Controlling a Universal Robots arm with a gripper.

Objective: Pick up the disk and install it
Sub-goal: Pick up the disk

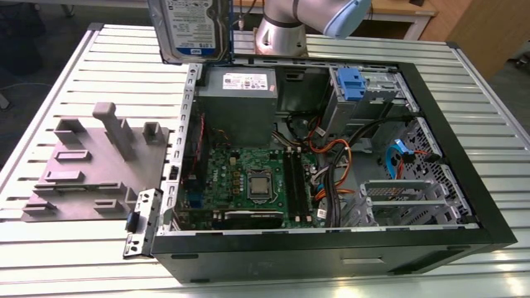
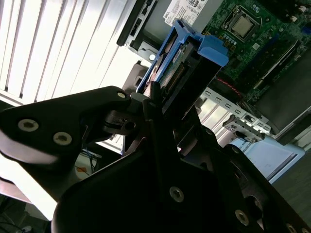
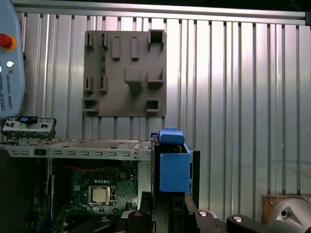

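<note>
Above the far rim of the open computer case [image 1: 331, 239], toward the exterior view's left, the disk [image 1: 188, 28] hangs upright in the air with its label facing the camera. It touches neither the case nor the slatted table [image 1: 66, 261]. So the picking up is done, and the installing is not, because the disk is outside the case. Inside the case, the grey metal box [image 1: 240, 99] with a white sticker lies just below the disk. The blue latch [image 1: 352, 84] with its metal cage stands further to the exterior view's right. Orange and black cables [image 1: 331, 155] run loosely beside that cage and over the edge of the motherboard [image 1: 248, 177]. I judge they could catch a corner of the disk. A grey fixture plate [image 1: 91, 174] lies on the table beside the case, well apart from the disk.

In the second wrist view, the gripper [image 2: 170, 104] is closed on the near end of the disk [image 2: 177, 68], and the blue side rails point away toward the case.

In the first wrist view, the disk [image 2: 174, 167] is seen edge-on in the closed claw [image 3: 167, 216], with the case wall [image 3: 77, 143] beside it and the fixture plate [image 3: 125, 73] beyond.
</note>
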